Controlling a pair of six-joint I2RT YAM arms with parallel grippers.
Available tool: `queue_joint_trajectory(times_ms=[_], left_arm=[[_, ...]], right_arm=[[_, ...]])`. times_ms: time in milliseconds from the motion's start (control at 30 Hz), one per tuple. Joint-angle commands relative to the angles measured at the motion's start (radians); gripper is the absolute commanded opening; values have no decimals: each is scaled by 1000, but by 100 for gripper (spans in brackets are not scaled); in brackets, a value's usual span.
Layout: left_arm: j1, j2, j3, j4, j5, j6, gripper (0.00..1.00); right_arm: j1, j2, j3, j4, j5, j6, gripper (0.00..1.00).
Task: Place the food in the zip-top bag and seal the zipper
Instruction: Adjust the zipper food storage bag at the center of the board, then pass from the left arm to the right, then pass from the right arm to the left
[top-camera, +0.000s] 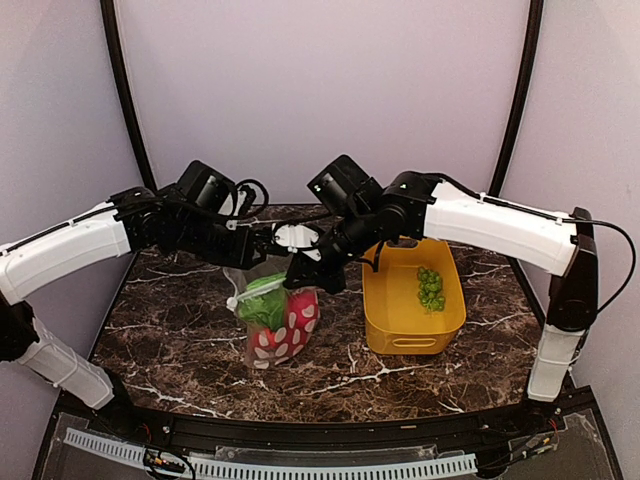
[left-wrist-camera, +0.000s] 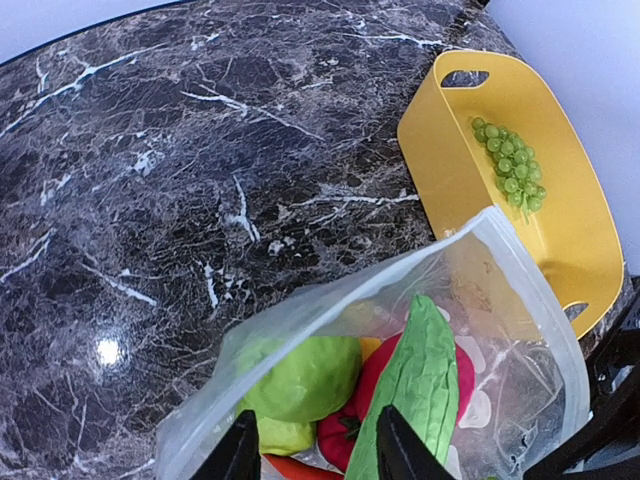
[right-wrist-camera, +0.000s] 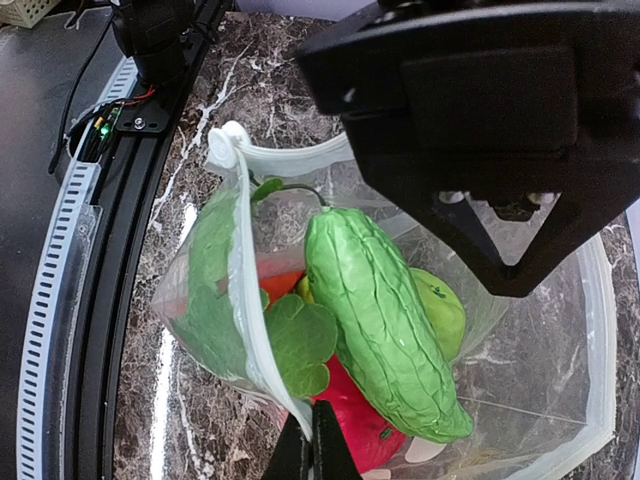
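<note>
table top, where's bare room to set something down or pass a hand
Bare table left of the zip-top bag to its edge, and the near strip before bag and yellow bin. Crowded: the slim gap between bag and bin, and over the bag, where left claw and right claw meet.

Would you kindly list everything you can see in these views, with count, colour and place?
zip-top bag: one, clear with white dots, upright on the table left of the bin, mouth open
zipper: one, whitish strip, along the bag's mouth, unsealed
bumpy gourd: one, green, inside the bag
round fruit: one, light green, inside the bag
red fruit: one, red, inside the bag beside the gourd
leafy piece: one, green, inside the bag by the rim
grapes: one bunch, green, in the bin
bin: one, yellow, right of the bag
table: one, dark marble
left gripper: one, black, jaws apart over the bag's mouth
right gripper: one, black, jaws shut on the bag's rim
</note>
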Motion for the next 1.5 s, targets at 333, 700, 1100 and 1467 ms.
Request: queue_joint_trajectory(times_ms=[333,700,1100,1467], left_arm=[[-9,-270,2,-150,-63,-193,46],[-15,-167,-54,-139,121,-250,53],[-62,-120,79,-127,46,-172,1],[-87,62,138,-224,138,-92,1]], right_arm=[[8,-30,-15,16,-8,11,0],[17,-12,8,14,28,20,0],[18,-52,13,-1,4,15,1],[21,3,47,-48,-64,23,11]])
